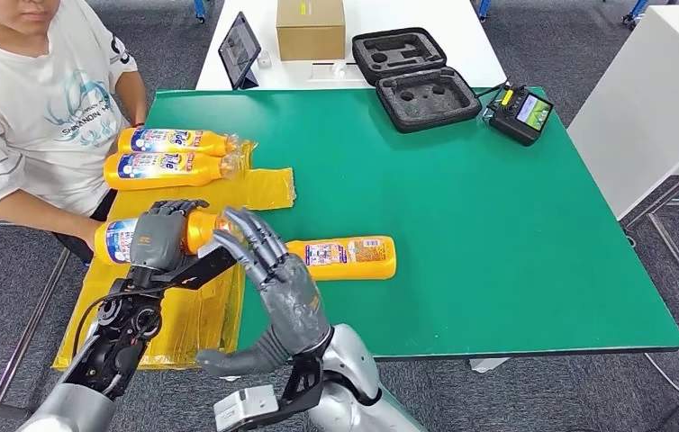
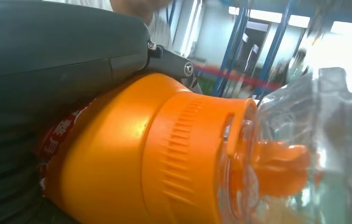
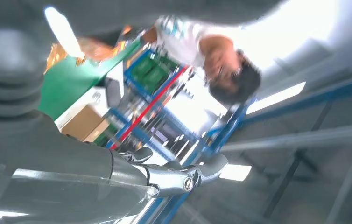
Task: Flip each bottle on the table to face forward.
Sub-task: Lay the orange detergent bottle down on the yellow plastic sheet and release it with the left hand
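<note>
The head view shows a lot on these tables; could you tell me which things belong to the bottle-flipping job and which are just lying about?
Job:
- held bottle in left hand
- bottle on the green table
- two bottles on yellow sheet
- right hand, raised

Lying about:
- cardboard box
- foam case
- tablet
- controller

On the second orange bottle (image 1: pixel 174 169) from the far edge of the yellow sheet, large letters reading "Tide" are seen on a blue and white label. A like label is borne by the bottle (image 1: pixel 174 141) beyond it, and its print also reads "Tide". Across the person's white shirt (image 1: pixel 39 108) a faint line beginning "SHIKAN" is printed. Red characters on the held bottle (image 2: pixel 118 158) are blurred
</note>
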Motion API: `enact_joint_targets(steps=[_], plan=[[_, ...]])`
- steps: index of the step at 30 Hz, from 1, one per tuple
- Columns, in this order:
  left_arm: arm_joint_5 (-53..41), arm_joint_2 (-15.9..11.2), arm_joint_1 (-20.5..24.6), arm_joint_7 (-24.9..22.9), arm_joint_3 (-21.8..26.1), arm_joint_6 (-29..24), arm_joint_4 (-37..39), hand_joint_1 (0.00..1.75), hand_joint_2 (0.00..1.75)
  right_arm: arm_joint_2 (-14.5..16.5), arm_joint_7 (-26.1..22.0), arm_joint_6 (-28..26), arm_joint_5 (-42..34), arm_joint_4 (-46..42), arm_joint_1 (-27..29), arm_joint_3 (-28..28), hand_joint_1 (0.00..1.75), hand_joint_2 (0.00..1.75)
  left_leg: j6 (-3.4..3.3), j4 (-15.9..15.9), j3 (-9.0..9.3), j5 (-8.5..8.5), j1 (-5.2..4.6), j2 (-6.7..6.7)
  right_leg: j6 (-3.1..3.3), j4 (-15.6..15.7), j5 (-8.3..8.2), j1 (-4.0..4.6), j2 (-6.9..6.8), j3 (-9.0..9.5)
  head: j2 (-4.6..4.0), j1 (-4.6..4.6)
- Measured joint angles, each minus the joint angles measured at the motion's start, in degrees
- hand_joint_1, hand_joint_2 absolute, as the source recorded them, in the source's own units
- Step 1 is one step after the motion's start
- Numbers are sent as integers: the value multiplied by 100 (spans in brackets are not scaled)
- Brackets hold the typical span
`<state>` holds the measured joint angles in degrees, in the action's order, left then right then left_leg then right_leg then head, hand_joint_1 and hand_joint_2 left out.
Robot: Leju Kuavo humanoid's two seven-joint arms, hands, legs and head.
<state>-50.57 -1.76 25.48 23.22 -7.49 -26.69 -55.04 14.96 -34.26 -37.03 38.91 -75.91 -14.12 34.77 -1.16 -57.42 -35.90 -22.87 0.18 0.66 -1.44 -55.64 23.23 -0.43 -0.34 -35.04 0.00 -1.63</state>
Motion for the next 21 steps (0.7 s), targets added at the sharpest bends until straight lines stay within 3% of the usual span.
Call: enact_joint_targets(steps=[10, 20, 21], plan=[[-668, -252, 745, -318, -292, 1089, 1937, 175, 175, -51, 51, 279, -130, 311, -276, 516, 0, 175, 1, 1, -1, -1, 0, -6, 1, 0, 2, 0, -1, 3, 0, 1], [-787, -322, 1128, -468, -335, 1342, 2597, 175, 175, -51, 51, 297, -130, 441, -294, 607, 0, 175, 10, 4, 32, 0, 5, -8, 4, -2, 1, 2, -1, 32, 0, 1], [-758, -326, 1147, -458, -333, 1384, 2623, 167, 175, -51, 52, 299, -126, 447, -294, 609, 0, 175, 10, 4, 34, 1, 6, -8, 4, -2, 1, 2, -1, 35, 0, 1]])
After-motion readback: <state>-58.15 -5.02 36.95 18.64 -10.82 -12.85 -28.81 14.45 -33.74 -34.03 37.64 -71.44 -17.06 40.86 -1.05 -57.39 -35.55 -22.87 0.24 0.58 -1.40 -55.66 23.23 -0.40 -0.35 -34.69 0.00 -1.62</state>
